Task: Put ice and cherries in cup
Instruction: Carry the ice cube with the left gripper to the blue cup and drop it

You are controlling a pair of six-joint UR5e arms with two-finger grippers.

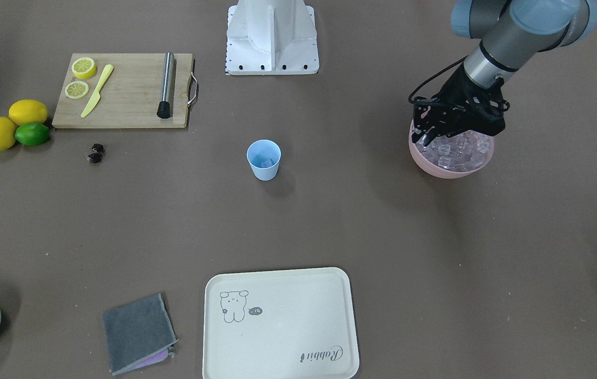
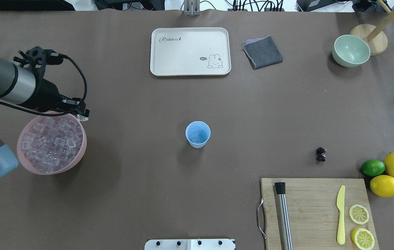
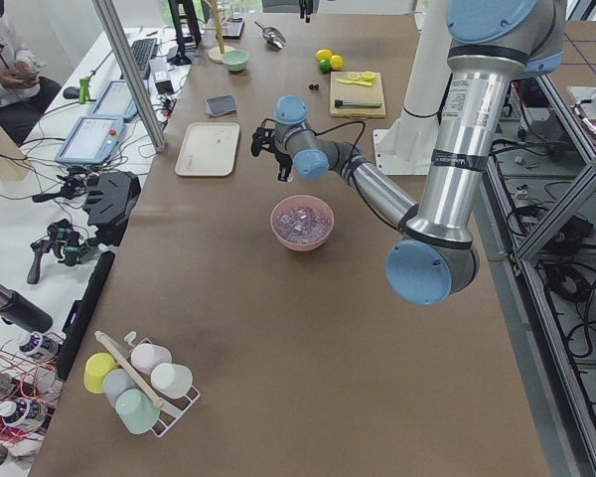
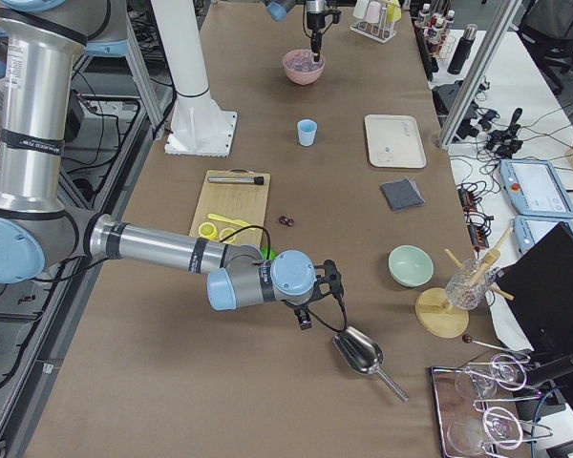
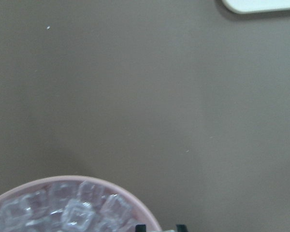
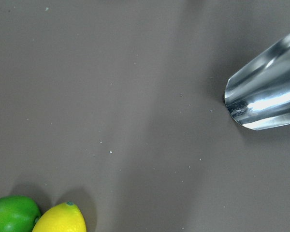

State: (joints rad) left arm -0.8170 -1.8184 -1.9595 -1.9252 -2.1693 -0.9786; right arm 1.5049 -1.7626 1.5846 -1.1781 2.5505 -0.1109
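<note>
Your left wrist camera shows what the wider views cannot. The two dark fingertips (image 5: pixel 140 227) of the left end effector (image 5: pixel 159 228) peek in at the bottom edge with a narrow gap between them. They sit just beside the rim of the pink bowl (image 5: pixel 87 179). Something pale sits in that gap, but you cannot tell whether it is a gripped cube.

The overhead view adds the layout. The left end effector (image 2: pixel 83 116) hangs over the bowl's edge on the side toward the cup (image 2: pixel 198 134). The ice (image 2: pixel 51 142) is heaped in the bowl right under and beside it. The cup stands upright mid-desk, well apart from the bowl, and you can see a cube or so lying in its bottom.

The cherries (image 2: pixel 320 154) lie together on the bare desk beyond the cup, near the cutting board (image 2: pixel 315 205). They are far from the left end effector.

Only the side camera on the robot's right shows the right end effector (image 4: pixel 306 320) up close. It is well above the desk just beside a metal scoop (image 4: pixel 358 351), and from there you cannot tell how its fingers stand. Its wrist camera shows no fingers, only the scoop's mouth, a lime (image 6: pixel 12 212) and a lemon (image 6: pixel 60 218).
</note>
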